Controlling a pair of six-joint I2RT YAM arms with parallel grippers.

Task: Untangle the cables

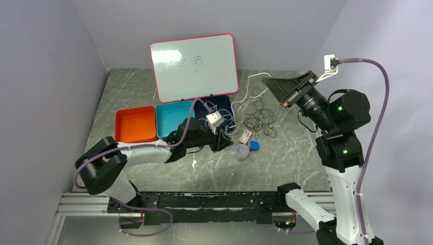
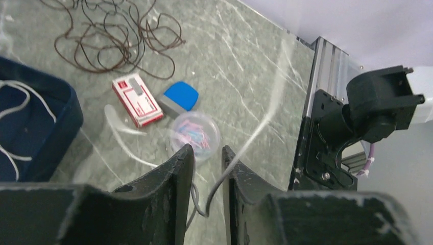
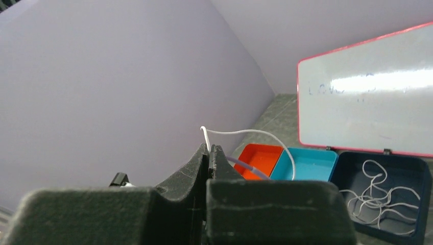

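A white cable [image 3: 255, 131] arcs out from the tips of my right gripper [image 3: 209, 147], which is shut on it. That gripper is raised at the back right [image 1: 266, 80], and the cable [image 1: 250, 84] drops toward the dark blue bin [image 1: 228, 103]. More white cables [image 3: 378, 196] lie coiled in that bin. A tangle of thin dark cables [image 1: 259, 121] lies on the table beside it [image 2: 112, 35]. My left gripper [image 2: 207, 149] hovers low by the bin [image 1: 223, 133]. Its fingers stand a little apart, and a pale cable [image 2: 265, 120] loops loosely through the gap.
A red-and-white box [image 2: 138, 99], a blue pad [image 2: 181, 95] and a clear round tub of coloured clips [image 2: 196, 133] lie just ahead of the left fingers. Orange [image 1: 136, 124] and teal [image 1: 173, 117] bins stand left of the dark blue one, with a whiteboard [image 1: 194, 66] behind them.
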